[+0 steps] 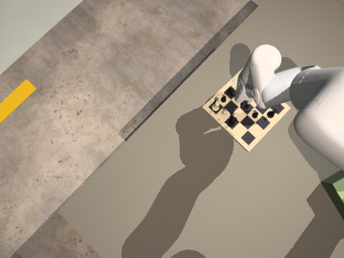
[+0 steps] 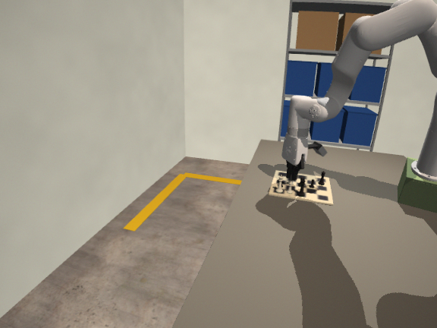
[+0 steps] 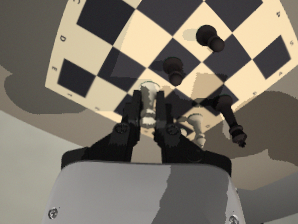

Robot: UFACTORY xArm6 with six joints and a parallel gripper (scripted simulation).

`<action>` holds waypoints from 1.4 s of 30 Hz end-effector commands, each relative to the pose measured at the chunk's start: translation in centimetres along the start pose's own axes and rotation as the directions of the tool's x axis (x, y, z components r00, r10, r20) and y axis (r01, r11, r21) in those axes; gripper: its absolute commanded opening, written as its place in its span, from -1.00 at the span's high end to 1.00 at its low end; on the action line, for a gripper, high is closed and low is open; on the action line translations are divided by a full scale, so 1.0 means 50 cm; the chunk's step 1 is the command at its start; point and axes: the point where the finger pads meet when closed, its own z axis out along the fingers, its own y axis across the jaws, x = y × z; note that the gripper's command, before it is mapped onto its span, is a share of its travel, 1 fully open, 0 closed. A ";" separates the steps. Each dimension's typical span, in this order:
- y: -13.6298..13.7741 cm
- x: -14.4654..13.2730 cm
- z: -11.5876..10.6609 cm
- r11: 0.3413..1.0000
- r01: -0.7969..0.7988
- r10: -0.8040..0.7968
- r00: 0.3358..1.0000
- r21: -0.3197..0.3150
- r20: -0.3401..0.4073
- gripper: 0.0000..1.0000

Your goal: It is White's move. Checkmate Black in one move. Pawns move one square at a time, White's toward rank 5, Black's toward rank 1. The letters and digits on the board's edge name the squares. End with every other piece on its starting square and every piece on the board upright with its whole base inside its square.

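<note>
From the left: a yellow floor stripe runs across mottled concrete at nine o'clock, then a matte grey-brown table, then a small cream-and-black chessboard near the table's far edge at about two o'clock in the top view. Glossy black pieces cluster mid-board; a black pawn stands at one o'clock from the tool in the wrist view. The white arm reaches down from the right, and its gripper is clenched on a white piece, grasped with the head between the dark fingers and the wide base showing just beyond their tips. The piece sits a row in from the board's edge nearest the camera; which piece it is, and which square, cannot be read from here, though a pawn seems likeliest. Small, rigid and smooth, it should weigh almost nothing but could slip or tip; a hold below the head, kept vertical, looks safest. A second pale piece stands just beside, at three o'clock.
</note>
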 end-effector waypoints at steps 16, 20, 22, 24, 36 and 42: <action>-0.002 -0.003 -0.003 1.000 0.000 0.000 1.000 0.002 0.003 1.00; -0.002 -0.003 -0.003 1.000 0.000 0.000 1.000 0.002 0.003 1.00; -0.002 -0.003 -0.003 1.000 0.000 0.000 1.000 0.002 0.003 1.00; -0.002 -0.003 -0.003 1.000 0.000 0.000 1.000 0.002 0.003 1.00; -0.002 -0.002 -0.083 1.000 0.000 0.000 1.000 0.002 0.003 1.00; -0.001 -0.002 -0.169 1.000 0.000 0.000 1.000 0.002 0.003 1.00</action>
